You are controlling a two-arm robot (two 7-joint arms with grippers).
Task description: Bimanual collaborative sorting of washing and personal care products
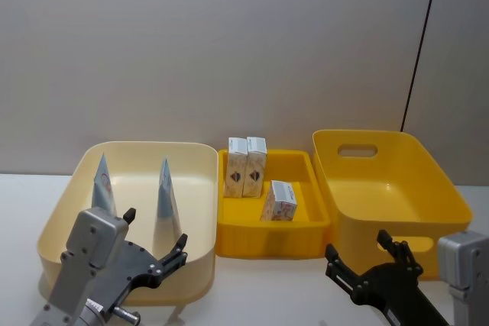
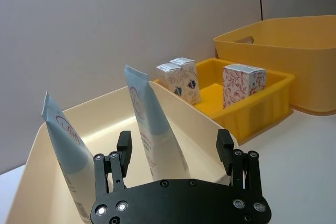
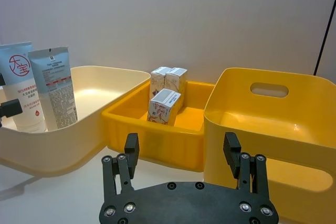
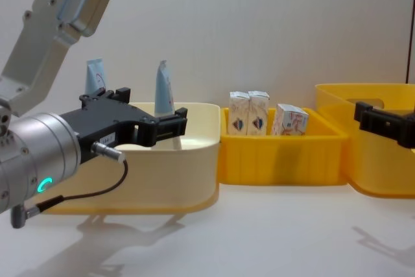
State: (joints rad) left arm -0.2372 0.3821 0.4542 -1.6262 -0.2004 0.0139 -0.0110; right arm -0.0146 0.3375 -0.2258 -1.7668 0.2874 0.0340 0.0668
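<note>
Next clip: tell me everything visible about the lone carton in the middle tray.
The lone carton is a small white box, cardboard by its look, printed with reddish swirls and closed. It lies on its side on the floor of the shallow yellow tray, turned at an angle, nearer the robot than the two other cartons and apart from them. Nothing grips it.

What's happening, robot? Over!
Left claw open, right claw open, both empty. Two tubes standing in cream bin, three cartons in yellow tray. Nothing blocking.
</note>
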